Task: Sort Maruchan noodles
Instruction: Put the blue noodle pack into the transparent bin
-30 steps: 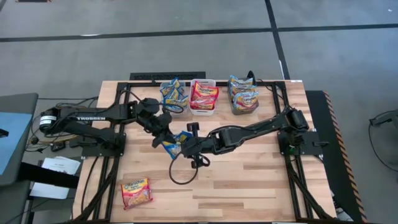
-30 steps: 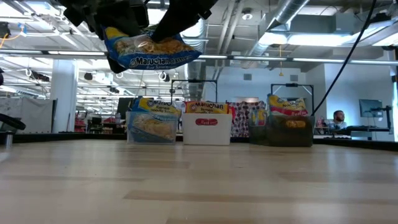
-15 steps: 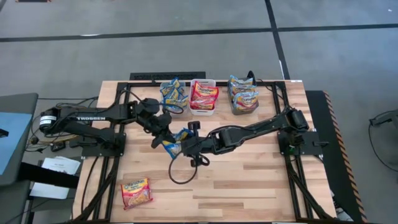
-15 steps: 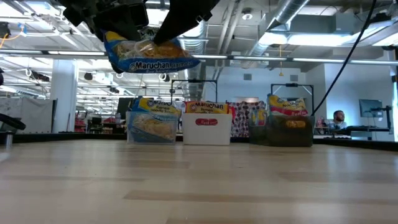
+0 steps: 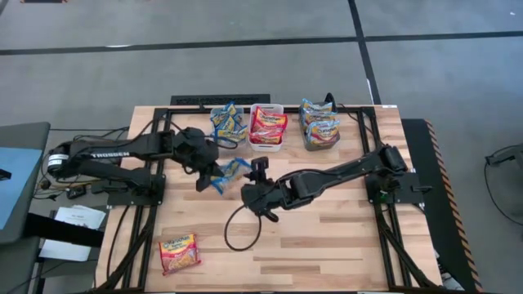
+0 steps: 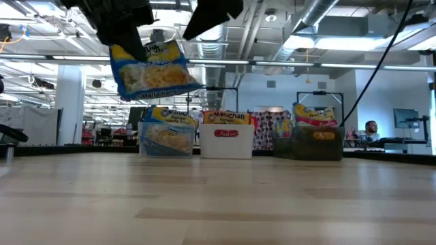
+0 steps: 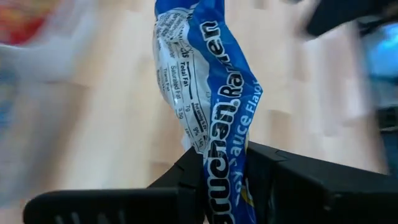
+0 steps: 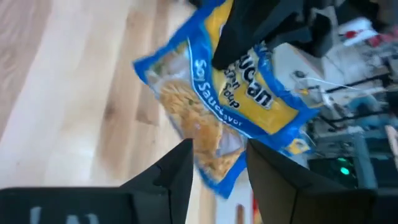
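Three bins stood in a row along the far edge of the table (image 5: 327,245): the left bin (image 5: 226,126), the middle bin (image 5: 267,126) just beside it, and the right bin (image 5: 320,129) a little apart, each with packets in it. Before the left bin, above the table's middle, the left hand (image 5: 206,174) held a packet (image 5: 230,170) clear of the surface, with the right hand (image 5: 258,181) just to its right, fingers apart and off it. One more packet (image 5: 180,251) lay alone on the table near its front left corner, well apart from the rest.
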`<state>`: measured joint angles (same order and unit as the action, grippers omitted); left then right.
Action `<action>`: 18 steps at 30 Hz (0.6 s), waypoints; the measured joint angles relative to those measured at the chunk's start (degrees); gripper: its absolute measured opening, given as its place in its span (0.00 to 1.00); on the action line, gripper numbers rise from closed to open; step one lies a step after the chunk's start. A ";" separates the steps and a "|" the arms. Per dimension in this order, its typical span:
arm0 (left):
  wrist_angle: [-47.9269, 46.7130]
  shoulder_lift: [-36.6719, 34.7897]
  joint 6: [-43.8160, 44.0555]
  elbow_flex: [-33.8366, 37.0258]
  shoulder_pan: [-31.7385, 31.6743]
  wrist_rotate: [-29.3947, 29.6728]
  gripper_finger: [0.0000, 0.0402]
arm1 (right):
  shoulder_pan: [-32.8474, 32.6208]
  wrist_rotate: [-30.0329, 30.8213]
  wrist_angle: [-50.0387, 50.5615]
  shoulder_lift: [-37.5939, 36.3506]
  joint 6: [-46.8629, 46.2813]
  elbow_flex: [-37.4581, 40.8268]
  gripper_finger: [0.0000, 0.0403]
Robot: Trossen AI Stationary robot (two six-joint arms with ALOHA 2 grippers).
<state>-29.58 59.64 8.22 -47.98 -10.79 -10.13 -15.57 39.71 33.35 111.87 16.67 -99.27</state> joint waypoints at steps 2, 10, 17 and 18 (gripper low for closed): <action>-3.83 -0.20 -4.00 -2.02 0.00 5.97 0.13 | -0.50 2.25 2.40 0.00 -1.80 -1.58 0.42; -7.07 -0.16 -25.02 -7.86 -0.11 24.31 0.13 | -2.17 7.21 12.58 -0.02 -11.39 -7.29 0.41; -4.85 0.46 -43.37 -9.59 -1.80 29.86 0.13 | -2.00 7.12 15.24 0.02 -15.21 -7.32 0.41; -4.77 0.46 -45.00 -9.62 -2.67 29.53 0.13 | -2.02 7.08 15.44 0.02 -15.21 -7.32 0.41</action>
<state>-34.35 60.10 -36.78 -57.60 -13.45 19.40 -17.58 46.78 48.80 111.90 1.45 -106.59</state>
